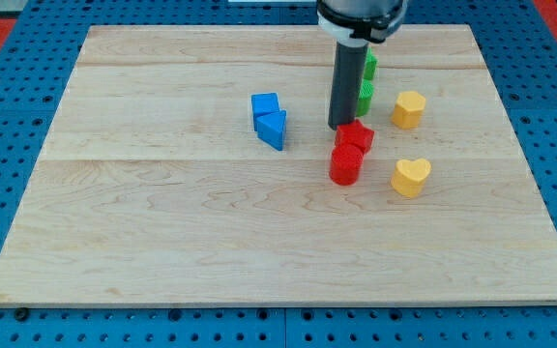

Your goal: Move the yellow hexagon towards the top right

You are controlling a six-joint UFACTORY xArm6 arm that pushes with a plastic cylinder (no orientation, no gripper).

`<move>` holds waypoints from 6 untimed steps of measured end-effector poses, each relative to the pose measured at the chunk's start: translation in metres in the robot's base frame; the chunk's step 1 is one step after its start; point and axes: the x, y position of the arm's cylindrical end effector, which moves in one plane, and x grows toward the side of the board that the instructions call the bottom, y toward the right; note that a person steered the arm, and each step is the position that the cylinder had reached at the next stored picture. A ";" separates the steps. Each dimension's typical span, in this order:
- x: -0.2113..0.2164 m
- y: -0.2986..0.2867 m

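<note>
The yellow hexagon [408, 108] lies at the right of the wooden board [162, 222]. A yellow heart [410, 177] lies below it. My tip [340, 127] rests just above and left of a red block [355, 135], well left of the yellow hexagon. A red cylinder [345, 164] sits right below that red block. Two green blocks, one upper [369, 66] and one lower [365, 97], stand partly hidden behind the rod.
A blue cube [264, 104] and a blue triangular block [273, 129] touch each other left of my tip. The board lies on a blue perforated table [8, 116]. The board's right edge runs well to the right of the yellow blocks.
</note>
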 end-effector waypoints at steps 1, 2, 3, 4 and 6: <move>0.026 0.000; 0.036 0.000; 0.019 0.027; 0.015 0.067; -0.021 0.073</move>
